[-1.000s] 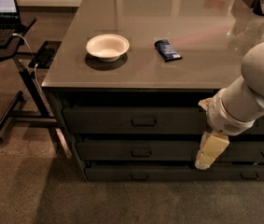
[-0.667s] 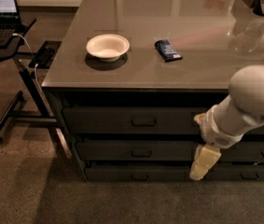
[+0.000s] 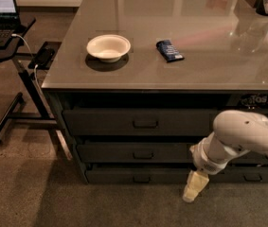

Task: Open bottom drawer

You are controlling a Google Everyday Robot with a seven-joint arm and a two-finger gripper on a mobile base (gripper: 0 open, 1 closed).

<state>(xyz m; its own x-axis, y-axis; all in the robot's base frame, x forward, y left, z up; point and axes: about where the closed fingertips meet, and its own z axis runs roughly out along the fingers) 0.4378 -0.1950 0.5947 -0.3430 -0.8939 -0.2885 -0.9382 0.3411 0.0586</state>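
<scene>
3 fronts: stacked under surface (image 3: 209, 65); bottom drawer (image 3: 114, 175) lowest, shut.
Gripper (image 3: 193, 187): right of handle (image 3: 141, 178), apart; open.
Why low: likely lines gripper w/ handle ht.

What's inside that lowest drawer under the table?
Nothing shows: the bottom drawer is shut, so only its dark front and handle are visible. The gripper hangs in front of it, right of the handle.

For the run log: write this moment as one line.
bottom drawer: shut | gripper: low, before its right end | handle: untouched
</scene>
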